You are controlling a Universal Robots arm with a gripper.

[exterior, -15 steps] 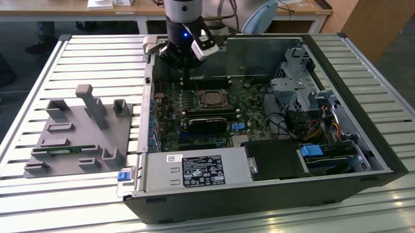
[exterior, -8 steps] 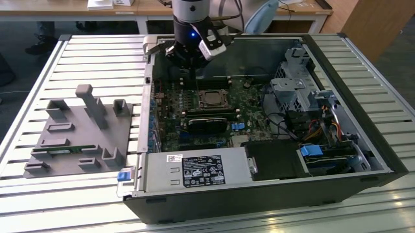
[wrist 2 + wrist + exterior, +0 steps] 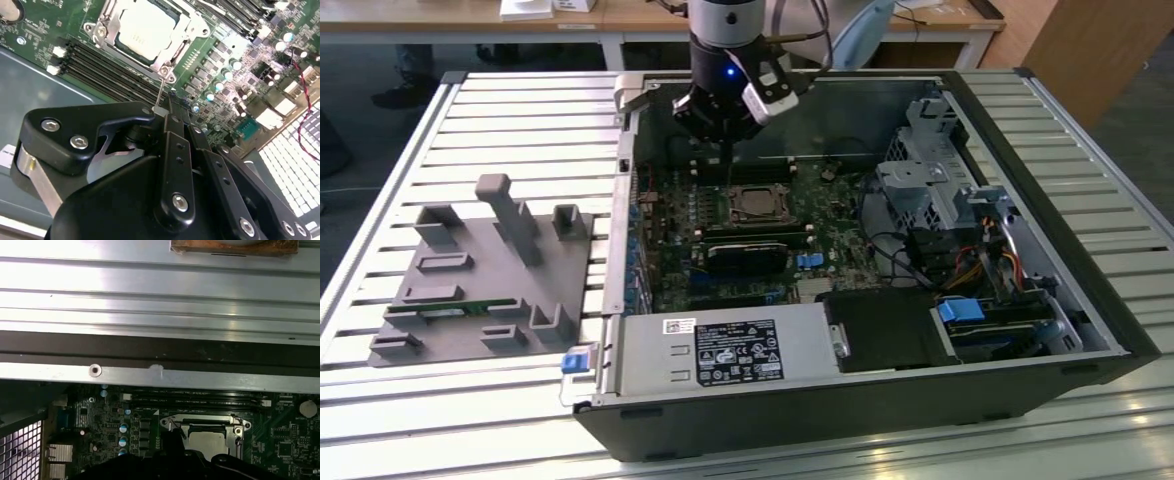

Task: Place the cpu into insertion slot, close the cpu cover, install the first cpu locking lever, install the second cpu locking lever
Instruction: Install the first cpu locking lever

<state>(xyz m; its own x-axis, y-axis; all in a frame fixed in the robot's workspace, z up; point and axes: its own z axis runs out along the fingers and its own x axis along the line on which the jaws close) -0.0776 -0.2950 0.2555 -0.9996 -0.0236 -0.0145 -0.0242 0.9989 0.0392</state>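
As cpu cover (image 3: 106, 22) lies shut, lever step seems underway.
Gripper (image 3: 170, 98), fingers together, meets locking lever (image 3: 159, 94); likely needs downward push.

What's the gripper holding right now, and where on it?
Apparently nothing: its closed fingertips only rest against the locking lever, a thin wire rod, at its free end; the other end meets a corner of the cpu cover.

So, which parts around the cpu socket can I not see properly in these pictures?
- Second wrist view: the lower end of the thin wire lever is hidden behind the gripper, so it cannot be told whether the lever is latched.
- First wrist view: part of the cpu and of the cpu cover is hidden by the gripper's dark body.
- Exterior view: the insertion slot is too small to show its levers.
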